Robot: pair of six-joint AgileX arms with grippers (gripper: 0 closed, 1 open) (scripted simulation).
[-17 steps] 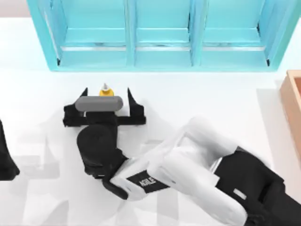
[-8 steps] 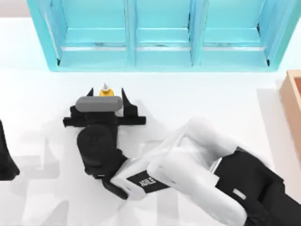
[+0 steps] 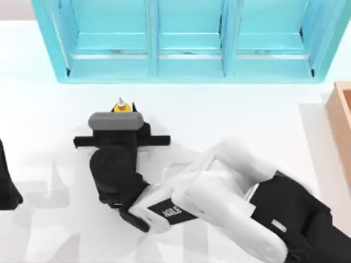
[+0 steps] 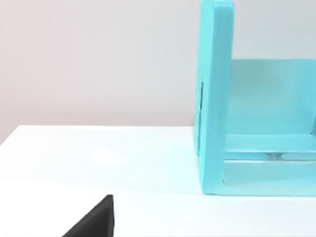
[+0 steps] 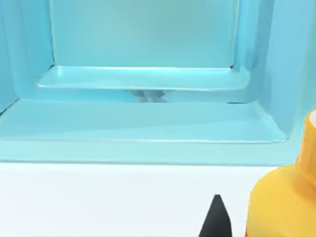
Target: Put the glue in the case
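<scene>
1. Right gripper [image 3: 123, 118] sits left of the table's centre, on the near side of the case [image 3: 186, 66], with open tabletop between the two. Its fingers are drawn in narrow on the glue [image 3: 122, 105]; from the top view only the yellow shoulder and white cap tip show past the grey wrist block.

2. Right wrist view: the glue [image 5: 284, 202] looms close at one edge, a dark fingertip [image 5: 216, 217] beside it, and the case's left compartment [image 5: 143, 106] straight ahead.

3. Left gripper [image 3: 6, 183] is parked at the table's left edge, near side. Cannot tell how its fingers stand. Left wrist view looks toward the case's outer left wall [image 4: 212, 98].

4. Risks, as judged from here:
   - Grip appears to land on a small rounded bottle; if the pads sit off-centre, it could twist or squirt out on the lift.
   - Bottle is upright and tiny; a tilted hold may knock the cap against the case's raised front lip on entry.
   - Travelling too low toward the far side would catch the bottle base on that lip.
   - Drifting right would put the fingers against the upright divider between left and middle compartments.
   - Releasing too high above the compartment floor could topple the bottle, and it may roll back out.
</scene>
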